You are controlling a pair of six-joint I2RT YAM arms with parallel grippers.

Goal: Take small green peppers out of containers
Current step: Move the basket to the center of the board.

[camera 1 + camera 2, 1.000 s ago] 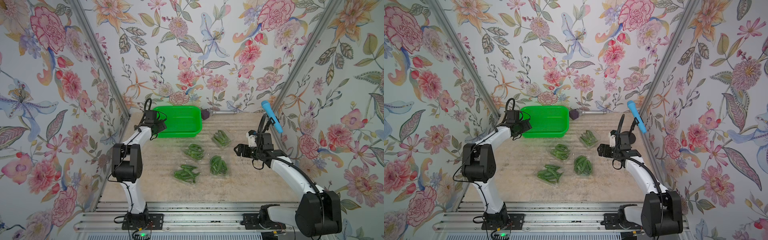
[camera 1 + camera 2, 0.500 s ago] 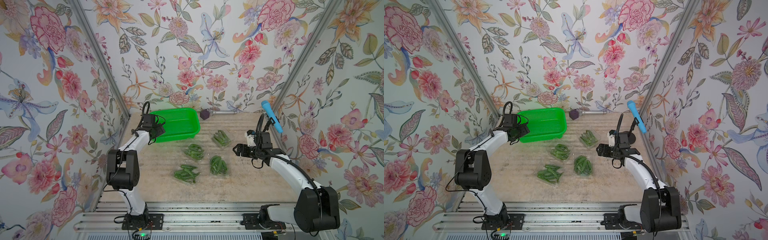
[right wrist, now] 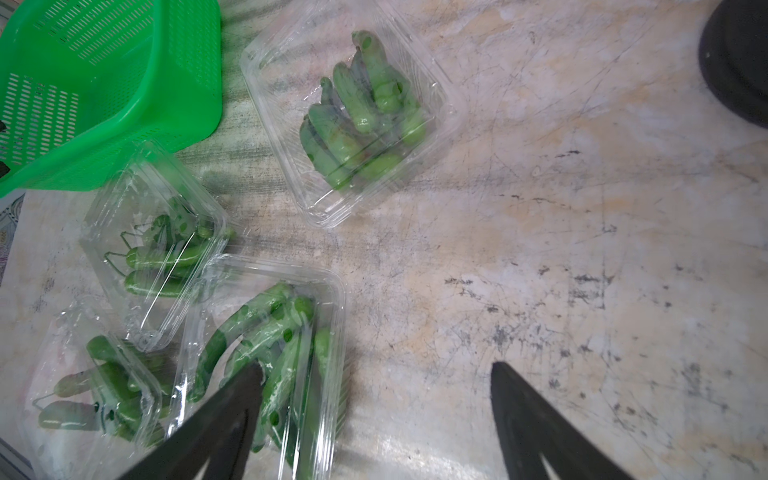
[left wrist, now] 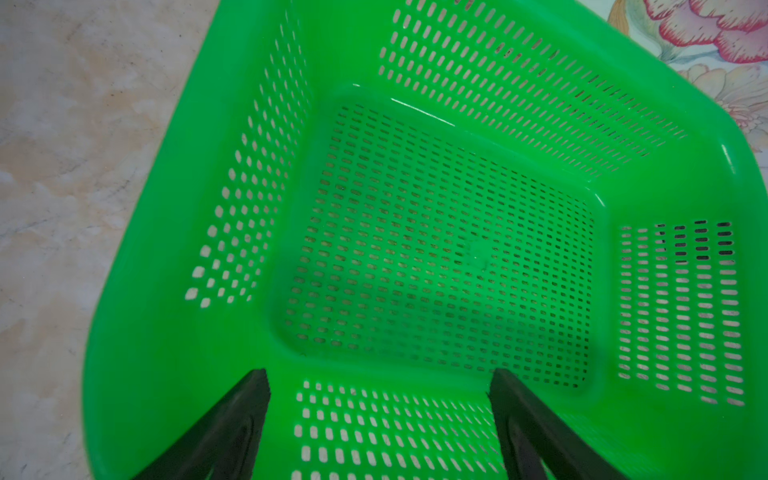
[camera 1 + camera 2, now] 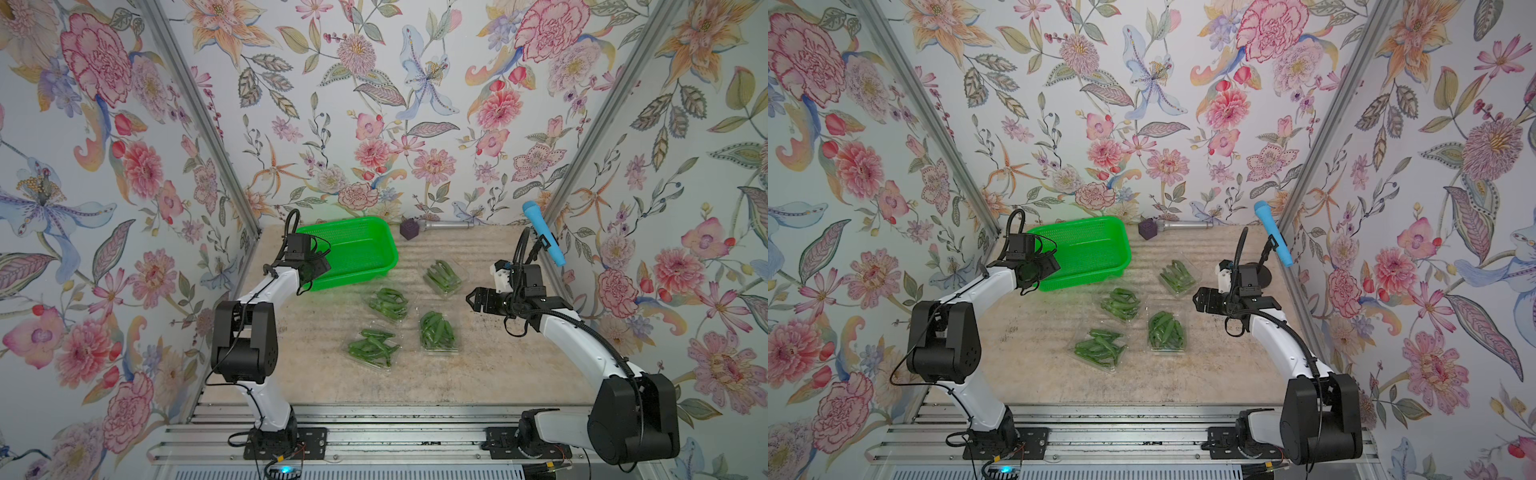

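Beside the green basket (image 5: pixel 361 249), off its right side and its near side, four clear containers (image 5: pixel 436 330) lie flat on the surface (image 5: pixel 498 365) in a loose cluster, each packed with small green peppers (image 3: pixel 357 108) — none lies loose on the surface or in the basket, so by my reading the emptying has not begun. Seen from the right wrist, the lids (image 3: pixel 374 54) look folded down over the peppers, though clear plastic makes that hard to be sure of; if so, each box needs opening before anything comes out. The basket stands empty with one container just beside its near right corner, which suits it as the place to drop the peppers. Over the basket's near left corner the left tool (image 4: pixel 378 376) hangs with its jaws spread wide and nothing between them; whether it touches the rim I cannot tell. That stance fits steadying or nudging the basket rather than picking. The right tool (image 3: pixel 377 368) hovers well to the right of the basket, past the cluster, jaws likewise wide and empty, pointed back toward the containers — probably lining up on a first box. Thin plastic will likely flex and slide, so pinning a box with one tool while the other lifts its lid seems the safer way.
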